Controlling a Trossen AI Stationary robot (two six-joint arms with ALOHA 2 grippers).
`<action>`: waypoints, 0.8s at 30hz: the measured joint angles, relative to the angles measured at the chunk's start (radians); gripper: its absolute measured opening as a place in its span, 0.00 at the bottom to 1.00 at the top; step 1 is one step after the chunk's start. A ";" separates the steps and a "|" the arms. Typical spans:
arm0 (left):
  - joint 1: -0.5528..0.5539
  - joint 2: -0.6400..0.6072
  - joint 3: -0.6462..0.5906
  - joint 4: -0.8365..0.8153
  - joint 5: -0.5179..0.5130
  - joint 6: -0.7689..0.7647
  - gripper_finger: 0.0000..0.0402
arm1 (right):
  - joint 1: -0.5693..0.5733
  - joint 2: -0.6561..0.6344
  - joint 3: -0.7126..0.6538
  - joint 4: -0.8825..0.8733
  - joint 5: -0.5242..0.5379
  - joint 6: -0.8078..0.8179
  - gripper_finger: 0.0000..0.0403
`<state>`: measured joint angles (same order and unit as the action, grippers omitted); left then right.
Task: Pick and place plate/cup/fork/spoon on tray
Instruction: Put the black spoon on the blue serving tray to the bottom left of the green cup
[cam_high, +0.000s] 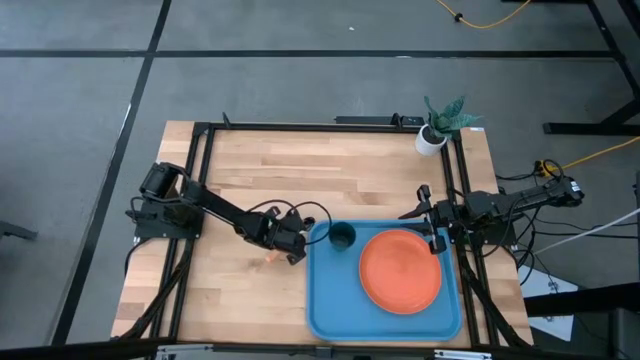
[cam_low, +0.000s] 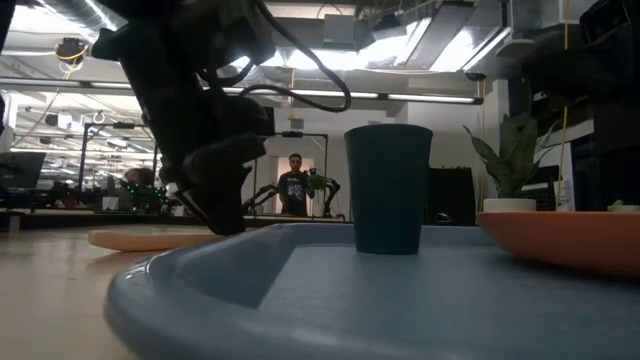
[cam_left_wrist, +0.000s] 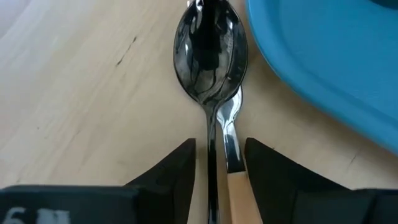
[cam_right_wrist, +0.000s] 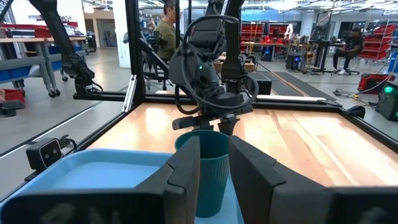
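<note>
The dark spoon (cam_left_wrist: 211, 56) lies on the wood just left of the blue tray (cam_high: 330, 300), its thin handle (cam_left_wrist: 211, 180) running back between my left gripper's fingers. The fork's silver shaft and light orange handle (cam_left_wrist: 236, 199) lie right beside it, and the tines are hidden by the spoon's bowl. My left gripper (cam_left_wrist: 221, 146) is low over both handles, slightly open, with one finger on either side. The teal cup (cam_high: 342, 237) and the orange plate (cam_high: 400, 270) stand on the tray. My right gripper (cam_high: 437, 240) hovers at the tray's right rim, slightly open and empty. My left gripper's fingers point down at a slant and lie along the two handles. Bare wood shows between one finger (cam_left_wrist: 183, 171) and the spoon's handle. I cannot tell whether the other finger (cam_left_wrist: 258, 171) touches the fork's orange handle.
A white pot with a green plant (cam_high: 432, 138) stands at the table's far right corner. A black frame rail (cam_high: 205, 180) runs around the table top. Bare wood lies left of and beyond the tray. A person stands far off in the room.
</note>
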<state>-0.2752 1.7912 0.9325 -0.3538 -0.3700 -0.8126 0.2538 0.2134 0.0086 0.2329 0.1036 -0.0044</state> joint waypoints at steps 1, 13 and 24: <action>0.000 0.000 0.000 0.000 0.005 -0.009 0.33 | 0.000 0.000 0.000 0.000 0.000 -0.001 0.22; -0.002 -0.012 0.001 0.005 0.047 -0.031 0.06 | 0.000 0.000 0.000 0.000 0.000 -0.001 0.22; -0.003 -0.084 -0.002 -0.073 0.032 -0.041 0.01 | 0.000 0.000 0.000 0.000 0.000 0.000 0.22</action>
<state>-0.2779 1.7073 0.9302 -0.4267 -0.3384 -0.8536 0.2538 0.2135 0.0086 0.2333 0.1039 -0.0044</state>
